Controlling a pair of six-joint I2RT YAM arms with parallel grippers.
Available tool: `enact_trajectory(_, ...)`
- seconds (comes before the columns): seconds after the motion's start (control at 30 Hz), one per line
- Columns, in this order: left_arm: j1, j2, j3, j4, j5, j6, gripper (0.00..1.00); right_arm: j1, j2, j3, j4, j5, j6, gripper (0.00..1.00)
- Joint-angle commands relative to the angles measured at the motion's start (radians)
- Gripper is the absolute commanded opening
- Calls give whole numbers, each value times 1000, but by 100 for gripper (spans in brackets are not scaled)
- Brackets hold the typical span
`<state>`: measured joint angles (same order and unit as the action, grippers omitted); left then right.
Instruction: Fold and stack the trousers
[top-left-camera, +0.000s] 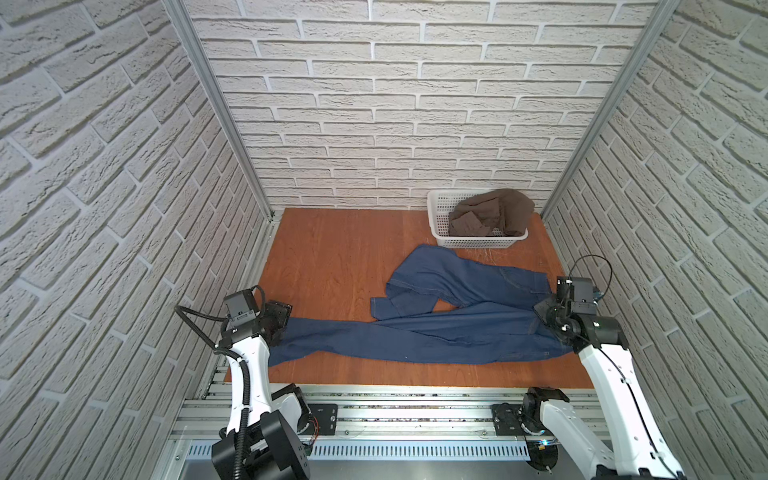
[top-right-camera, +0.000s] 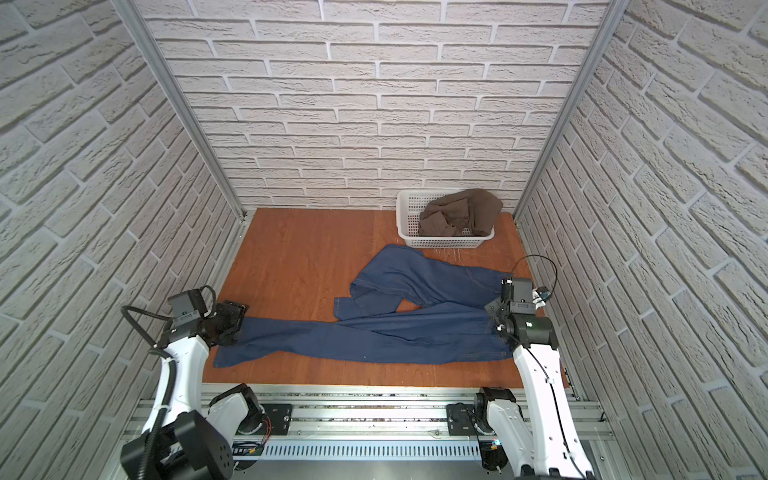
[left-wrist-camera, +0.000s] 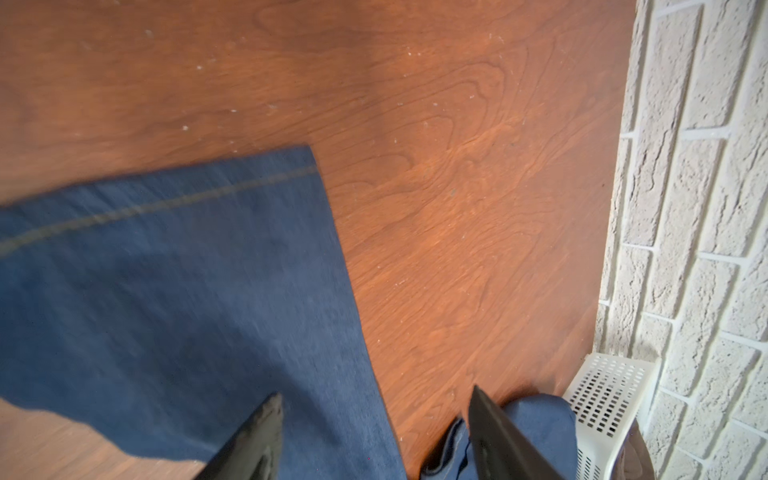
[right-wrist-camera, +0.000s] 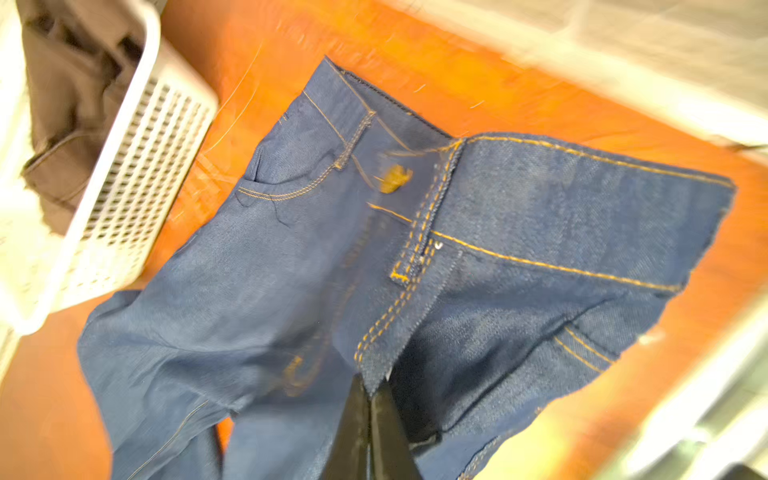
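The trousers (top-left-camera: 436, 332) (top-right-camera: 395, 336) are dark blue jeans spread across the wooden table in both top views. One leg stretches to the left. The other leg is bent back toward the middle. My right gripper (top-left-camera: 545, 312) (top-right-camera: 496, 312) is at the waist end on the right. In the right wrist view the gripper (right-wrist-camera: 370, 386) is shut on a stitched flap of the trousers (right-wrist-camera: 270, 270) by the fly, lifting it slightly. My left gripper (top-left-camera: 277, 330) (top-right-camera: 227, 328) hovers over the far leg end. It stands open (left-wrist-camera: 376, 392) above the denim (left-wrist-camera: 166, 291), holding nothing.
A white mesh basket (top-left-camera: 440, 235) (top-right-camera: 409, 232) (left-wrist-camera: 602, 399) (right-wrist-camera: 124, 145) with a brown garment (top-left-camera: 490, 216) (top-right-camera: 461, 214) (right-wrist-camera: 70, 83) stands at the back right, just behind the trousers. Brick-patterned walls close in on both sides and behind. Bare wood (top-left-camera: 332, 257) lies at the back left.
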<state>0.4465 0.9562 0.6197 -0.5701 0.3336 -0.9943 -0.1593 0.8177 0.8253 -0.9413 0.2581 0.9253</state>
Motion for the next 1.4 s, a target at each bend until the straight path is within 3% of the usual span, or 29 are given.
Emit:
enact_trajectory(0.0,-84,40,60,23,2,40,71,-6,26,-56,-103,87,-18,10)
enact_trajectory(0.13,-239,109,105,54,-9,36,72,-7,55,-82,-63,-2,-13,41)
enact_trajectory(0.23,-372,181,140,81,-24,32,72,-6,99,-31,-71,-45,-37,52)
enact_trajectory(0.43,-626,374,214,155,-24,14,69,-6,126,15,-40,-66,-51,54)
enact_trajectory(0.6,-770,544,277,202,-25,19,67,-6,148,-1,0,-91,-51,54)
enact_trajectory(0.77,-858,697,347,248,-22,29,63,-6,178,-24,49,-120,-51,53)
enact_trajectory(1.0,-915,853,425,295,-3,28,55,-6,236,-20,98,-144,-56,53)
enact_trajectory(1.17,-930,897,436,288,6,28,42,-7,259,-26,127,-148,-54,53)
enact_trajectory(1.27,-928,884,435,265,-15,43,22,-6,275,-35,153,-156,-51,52)
enact_trajectory(1.33,-922,866,443,255,-34,56,2,-6,296,-42,183,-171,-51,52)
enact_trajectory(1.37,-916,855,450,249,-43,62,0,-6,309,-46,203,-179,-51,52)
